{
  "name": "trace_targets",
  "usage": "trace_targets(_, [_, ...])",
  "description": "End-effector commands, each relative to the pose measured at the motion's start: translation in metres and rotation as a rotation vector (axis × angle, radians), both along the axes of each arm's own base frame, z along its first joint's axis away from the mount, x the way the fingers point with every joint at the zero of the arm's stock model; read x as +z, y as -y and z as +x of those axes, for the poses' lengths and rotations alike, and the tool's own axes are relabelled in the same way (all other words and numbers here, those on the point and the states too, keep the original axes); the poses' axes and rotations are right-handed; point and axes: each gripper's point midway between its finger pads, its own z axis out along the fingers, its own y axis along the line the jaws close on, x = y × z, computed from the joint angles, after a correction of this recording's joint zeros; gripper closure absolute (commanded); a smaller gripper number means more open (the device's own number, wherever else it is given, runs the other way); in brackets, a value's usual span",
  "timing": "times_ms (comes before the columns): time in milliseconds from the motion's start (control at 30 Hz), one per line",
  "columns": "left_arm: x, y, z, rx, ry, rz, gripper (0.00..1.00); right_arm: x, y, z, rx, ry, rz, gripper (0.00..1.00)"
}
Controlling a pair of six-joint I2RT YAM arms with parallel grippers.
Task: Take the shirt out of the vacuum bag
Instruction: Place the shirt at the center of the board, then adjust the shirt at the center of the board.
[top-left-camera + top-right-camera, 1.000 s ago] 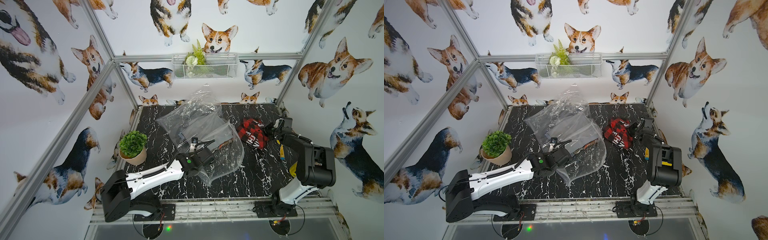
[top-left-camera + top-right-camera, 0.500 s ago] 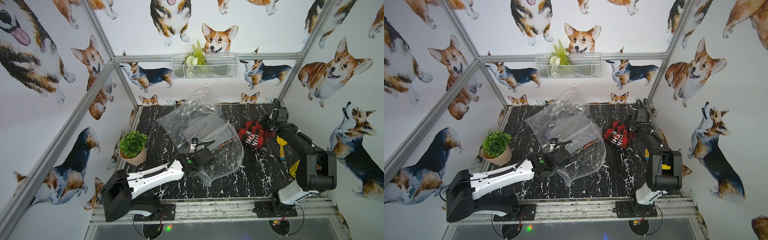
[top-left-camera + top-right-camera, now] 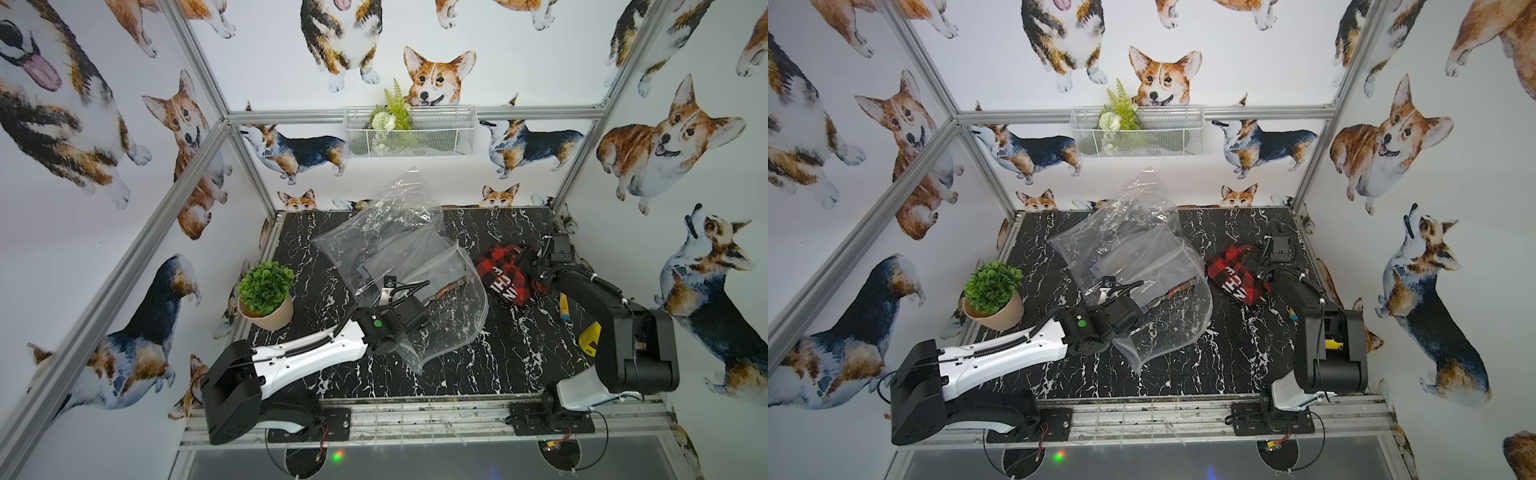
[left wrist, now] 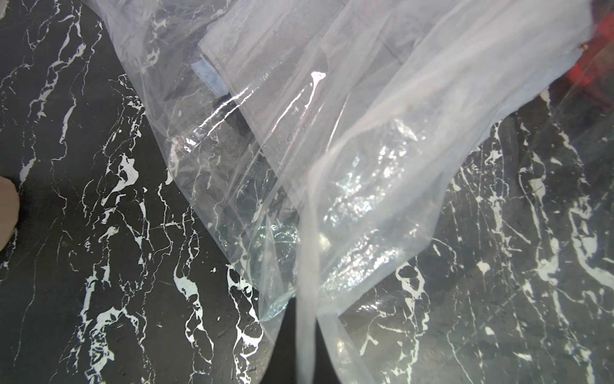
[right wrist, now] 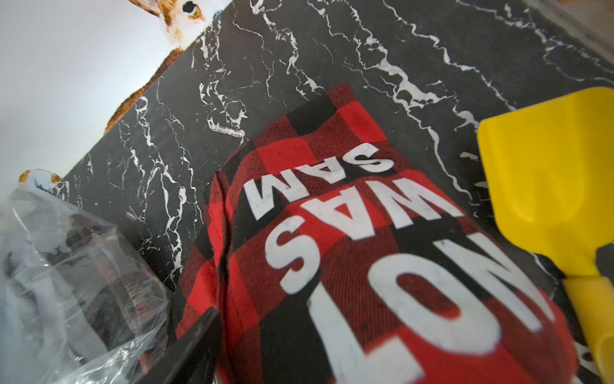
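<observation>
Nearest the front, the left hand (image 4: 304,316) is pinched together on the near edge of the vacuum bag (image 3: 395,249), which billows back from it across the middle of the worktop (image 3: 457,374). Farther back on the right, the red plaid shirt (image 3: 503,276) lies outside the bag, right against the right hand (image 3: 528,262). I cannot tell whether that hand is clamped on it or spread apart.
</observation>
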Motion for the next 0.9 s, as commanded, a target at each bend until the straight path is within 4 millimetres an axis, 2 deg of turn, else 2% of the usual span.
trace_targets(0, [0.004, -0.004, -0.002, -0.001, -0.007, 0.011, 1.0, 0.021, 0.002, -0.003, -0.04, 0.069, 0.022, 0.17])
trace_targets(233, [0.009, -0.005, -0.003, -0.004, 0.002, -0.004, 1.0, 0.052, -0.001, -0.037, -0.057, 0.138, 0.063, 0.09])
trace_targets(433, [0.01, 0.004, -0.003, -0.022, -0.013, -0.033, 1.0, 0.085, -0.035, -0.08, 0.032, 0.234, 0.172, 0.08])
trace_targets(567, [0.02, 0.008, -0.001, -0.031, 0.003, -0.047, 1.0, 0.084, -0.045, -0.11, 0.083, 0.241, 0.158, 0.06])
trace_targets(700, [0.023, 0.01, 0.001, -0.038, 0.009, -0.041, 1.0, 0.058, -0.041, -0.12, 0.102, 0.202, 0.073, 0.02])
trace_targets(800, [0.024, 0.012, 0.001, -0.041, 0.006, -0.05, 1.0, 0.054, -0.057, -0.123, 0.153, 0.189, 0.158, 0.03])
trace_targets(867, [0.024, 0.013, 0.001, -0.043, 0.01, -0.059, 1.0, 0.06, -0.074, -0.126, 0.188, 0.197, 0.211, 0.03])
